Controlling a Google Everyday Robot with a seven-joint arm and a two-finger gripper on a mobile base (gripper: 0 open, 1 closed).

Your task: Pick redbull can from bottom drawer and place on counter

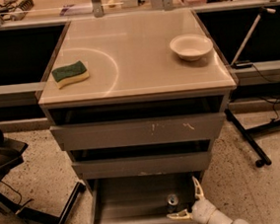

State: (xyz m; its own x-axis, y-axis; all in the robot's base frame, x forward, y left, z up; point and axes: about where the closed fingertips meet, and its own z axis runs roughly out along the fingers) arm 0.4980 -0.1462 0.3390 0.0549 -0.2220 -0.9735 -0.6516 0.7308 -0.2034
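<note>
shows a green-topped yellow sponge (70, 73) lying at the left of the glossy beige table (133, 40), beside the faint arc mark. lower down, pulled out at the foot of the grey unit, the bottom drawer (124, 204), with the redbull can (172, 200) upright on its floor, toward the right side. just right of the can, the end effector (182, 197) reaching in over the drawer's right front corner, fingers spread wide, the can at their opening; contact cannot be told. farther right, up on the table, a white bowl (190, 46), well apart from the sponge.
</note>
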